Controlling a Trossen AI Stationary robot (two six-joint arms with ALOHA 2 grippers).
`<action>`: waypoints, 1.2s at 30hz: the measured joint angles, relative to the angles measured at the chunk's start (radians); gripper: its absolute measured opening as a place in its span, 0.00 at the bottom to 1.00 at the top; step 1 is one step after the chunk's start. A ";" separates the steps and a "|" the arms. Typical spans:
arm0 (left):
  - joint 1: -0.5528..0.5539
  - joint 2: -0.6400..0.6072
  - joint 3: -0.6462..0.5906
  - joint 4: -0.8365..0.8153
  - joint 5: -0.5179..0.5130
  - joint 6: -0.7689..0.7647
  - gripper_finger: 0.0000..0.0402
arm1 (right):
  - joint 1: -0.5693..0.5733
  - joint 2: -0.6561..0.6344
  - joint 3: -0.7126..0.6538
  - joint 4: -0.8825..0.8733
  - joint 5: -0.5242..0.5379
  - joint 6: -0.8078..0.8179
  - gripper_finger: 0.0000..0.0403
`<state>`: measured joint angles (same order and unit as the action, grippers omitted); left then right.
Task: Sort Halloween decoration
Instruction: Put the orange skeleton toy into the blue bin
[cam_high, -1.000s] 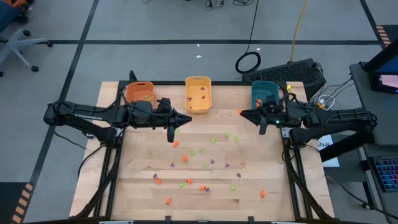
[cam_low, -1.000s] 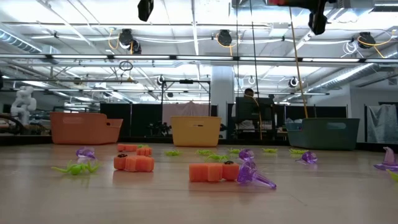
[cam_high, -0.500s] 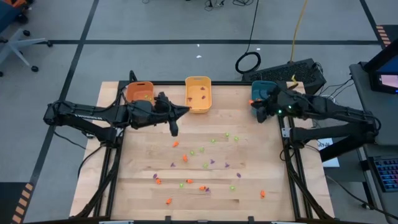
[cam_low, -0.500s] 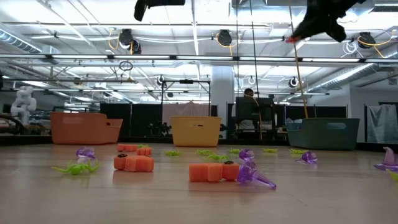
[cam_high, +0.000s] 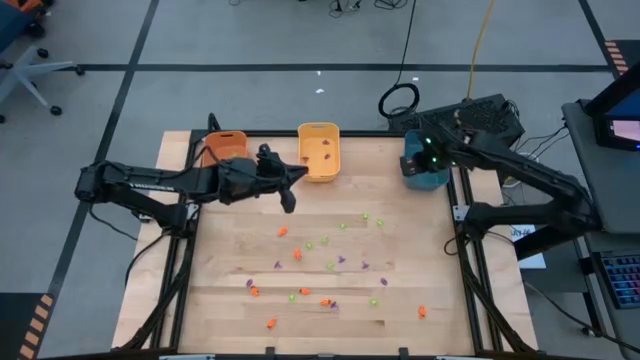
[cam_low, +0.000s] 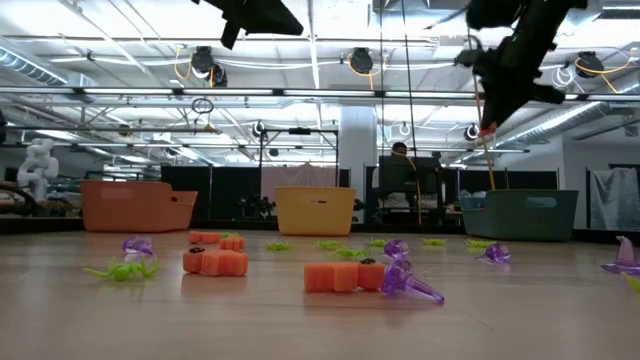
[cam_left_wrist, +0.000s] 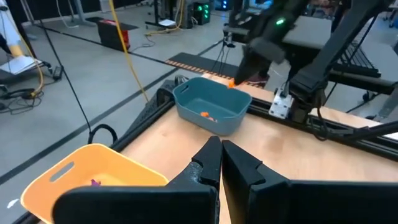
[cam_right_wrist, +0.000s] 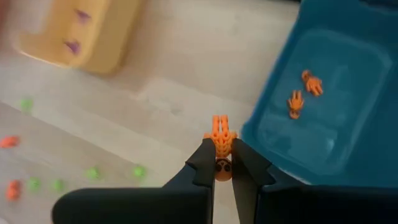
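- High view: looks straight down on my whole counter (cam_high: 400, 300) from well above.
- Low view: level across the counter surface, facing the room.
- My wrist views: close, the left looking forward, the right mostly down; both show the teal bin (cam_left_wrist: 210, 106) and the yellow bin (cam_right_wrist: 87, 31).
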<state>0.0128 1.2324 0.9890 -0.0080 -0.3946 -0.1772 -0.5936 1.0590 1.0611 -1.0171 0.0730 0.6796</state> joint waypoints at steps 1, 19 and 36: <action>0.000 0.003 0.000 0.002 0.001 0.000 0.03 | -0.022 0.020 0.000 -0.008 0.000 -0.009 0.03; -0.046 0.005 0.000 -0.001 0.028 -0.028 0.03 | -0.308 0.396 0.000 0.011 0.090 -0.231 0.03; -0.048 0.005 0.000 -0.001 0.028 -0.027 0.03 | -0.375 0.514 0.000 0.025 0.188 -0.196 0.21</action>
<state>-0.0353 1.2369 0.9890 -0.0094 -0.3668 -0.2043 -0.9688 1.5731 1.0611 -0.9916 0.2611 0.4839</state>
